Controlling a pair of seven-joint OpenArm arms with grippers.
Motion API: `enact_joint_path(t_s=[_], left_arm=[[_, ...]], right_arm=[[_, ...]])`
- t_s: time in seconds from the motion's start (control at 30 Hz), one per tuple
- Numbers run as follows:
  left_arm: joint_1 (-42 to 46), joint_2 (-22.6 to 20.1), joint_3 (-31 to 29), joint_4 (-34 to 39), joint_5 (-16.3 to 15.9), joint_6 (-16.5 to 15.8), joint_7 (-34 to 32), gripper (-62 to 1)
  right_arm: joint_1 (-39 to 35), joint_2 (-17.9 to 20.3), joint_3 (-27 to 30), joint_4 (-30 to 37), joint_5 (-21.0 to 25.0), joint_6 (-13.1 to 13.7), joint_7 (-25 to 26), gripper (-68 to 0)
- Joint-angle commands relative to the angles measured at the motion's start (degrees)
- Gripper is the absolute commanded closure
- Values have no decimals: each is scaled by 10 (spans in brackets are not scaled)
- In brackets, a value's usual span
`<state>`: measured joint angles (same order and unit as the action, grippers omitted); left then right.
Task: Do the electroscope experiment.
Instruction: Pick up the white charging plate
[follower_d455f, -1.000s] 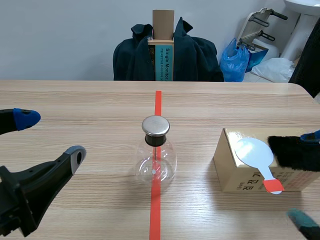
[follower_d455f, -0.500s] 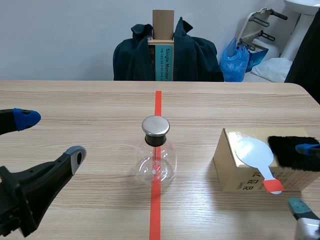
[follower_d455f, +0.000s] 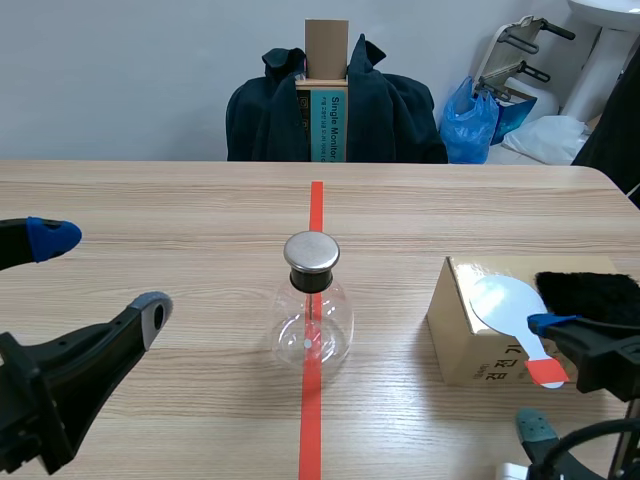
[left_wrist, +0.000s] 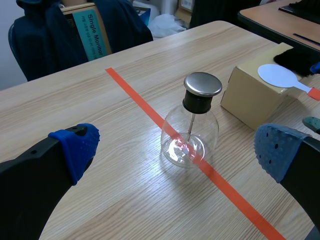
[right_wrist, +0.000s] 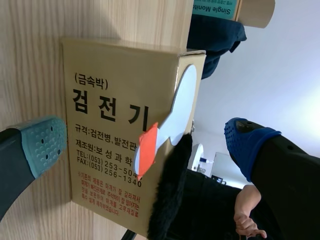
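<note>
The glass flask (follower_d455f: 312, 318) with its metal cap stands right on the red tape line, with space all round, so either arm could reach it. Just right of the flask sits a cardboard box (follower_d455f: 470, 350), which seems to serve as a stand. A white paddle (follower_d455f: 508, 303) lies on top with its orange handle poking over the edge, easy to pinch, and a black fur pad (follower_d455f: 590, 295) lies beside it. The right gripper (follower_d455f: 540, 375) hangs wide open at that handle, gripping nothing. The left gripper (follower_d455f: 100, 272), well left of the flask, gapes wide too and is empty. The box reads "(금속박) 검전기". Behind the flask, a carton (follower_d455f: 335, 125) reads "Single Monitor".
</note>
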<state>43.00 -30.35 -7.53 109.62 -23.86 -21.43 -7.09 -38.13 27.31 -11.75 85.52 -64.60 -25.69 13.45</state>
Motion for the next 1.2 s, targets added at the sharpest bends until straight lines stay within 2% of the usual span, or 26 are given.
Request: enact_joint_path(t_s=[0.0, 0.2, 0.63, 0.7, 0.87, 1.13, 1.17], left_arm=[[0, -2, 4, 7, -4, -1, -8, -623], [0, -2, 4, 7, -4, -1, -8, -623], [0, -2, 4, 7, -4, -1, -8, -623], [0, -2, 4, 7, -4, -1, -8, -623], [0, -2, 4, 7, -4, -1, -8, -623], [0, -2, 4, 7, -4, -1, -8, -623], [0, -2, 4, 7, -4, -1, -8, -623]], right_arm=[[7, 6, 10, 19, 3, -6, 0, -679], [23, 3, -7, 19, 3, -14, -45, -679], [26, -2, -7, 19, 3, -19, -59, -666], [26, -2, -7, 19, 3, -19, -59, -599], [26, -2, -7, 19, 3, -19, -63, -349], [26, -2, -5, 19, 3, -19, -68, -20], [26, -2, -5, 19, 3, -19, -68, -9]])
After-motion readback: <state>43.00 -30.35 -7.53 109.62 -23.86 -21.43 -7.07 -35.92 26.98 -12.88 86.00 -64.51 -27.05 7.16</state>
